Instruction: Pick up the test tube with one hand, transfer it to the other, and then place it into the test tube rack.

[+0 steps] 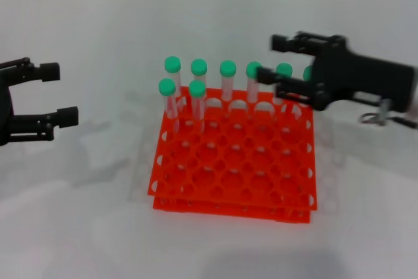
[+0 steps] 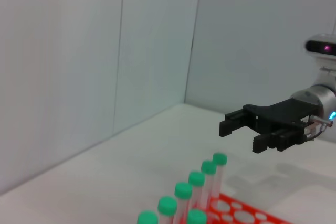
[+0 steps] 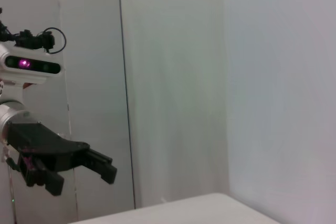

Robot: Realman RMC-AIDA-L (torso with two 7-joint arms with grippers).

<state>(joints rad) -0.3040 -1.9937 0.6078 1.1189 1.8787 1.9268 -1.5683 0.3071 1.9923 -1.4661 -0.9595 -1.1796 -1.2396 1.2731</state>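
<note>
Several clear test tubes with green caps (image 1: 197, 88) stand upright in the back rows of the orange-red test tube rack (image 1: 235, 181). My right gripper (image 1: 273, 59) is open and empty, hovering at the right end of the back row, with its fingers near the caps (image 1: 254, 69) and partly hiding the rightmost tubes. It also shows in the left wrist view (image 2: 242, 136), above the row of tubes (image 2: 208, 168). My left gripper (image 1: 59, 94) is open and empty, well left of the rack. It also shows in the right wrist view (image 3: 84, 179).
The rack stands on a white table (image 1: 78, 213), with a white wall behind it. The front rows of rack holes hold nothing. A small metal piece is part of my right arm, at the gripper's wrist.
</note>
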